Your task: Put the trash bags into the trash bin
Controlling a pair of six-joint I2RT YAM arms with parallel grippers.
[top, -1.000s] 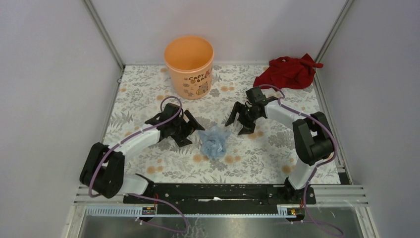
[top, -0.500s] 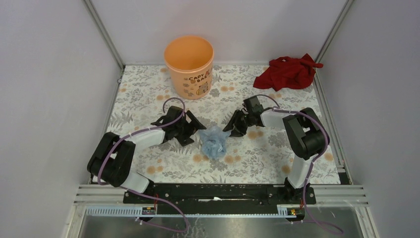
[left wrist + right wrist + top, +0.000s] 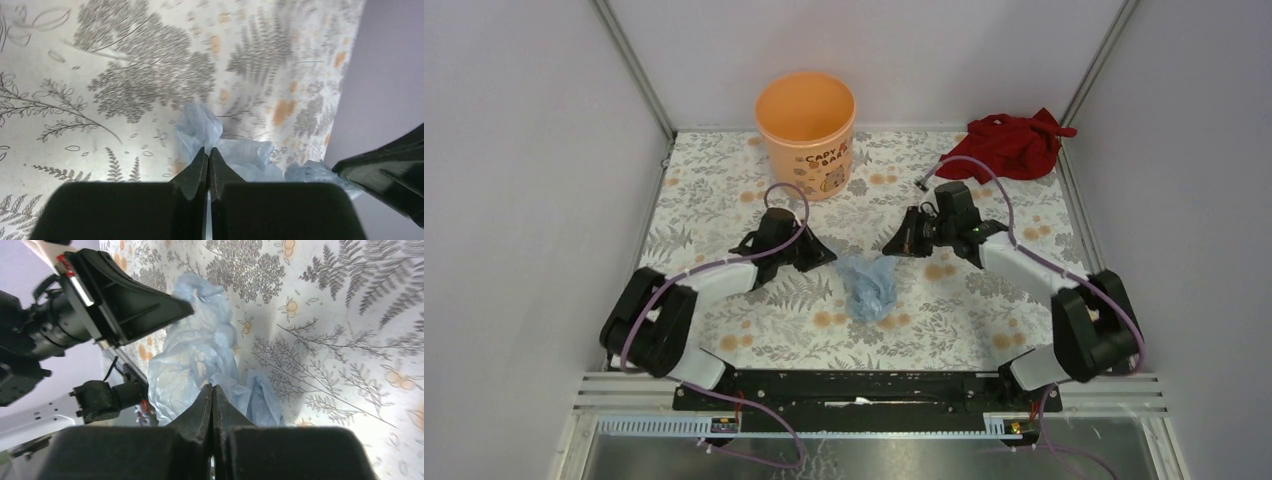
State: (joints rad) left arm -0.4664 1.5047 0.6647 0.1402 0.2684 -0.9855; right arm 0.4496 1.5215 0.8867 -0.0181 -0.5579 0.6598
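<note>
Pale blue trash bag (image 3: 869,287) sits crumpled between the arms, left gripper (image 3: 208,152) and right gripper (image 3: 211,387) each pinched shut on its film (orange trash bin (image 3: 784,150) stands beyond both).

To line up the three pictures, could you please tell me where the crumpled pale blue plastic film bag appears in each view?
Top external: crumpled pale blue plastic film bag, centre.
Left wrist: bag lower middle, at the left gripper.
Right wrist: bag centre, at the right gripper.
Shared landmark: grey floral tablecloth.

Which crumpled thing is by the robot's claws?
The pale blue bag, between the left gripper and right gripper; the red cloth lies in the far corner.
</note>
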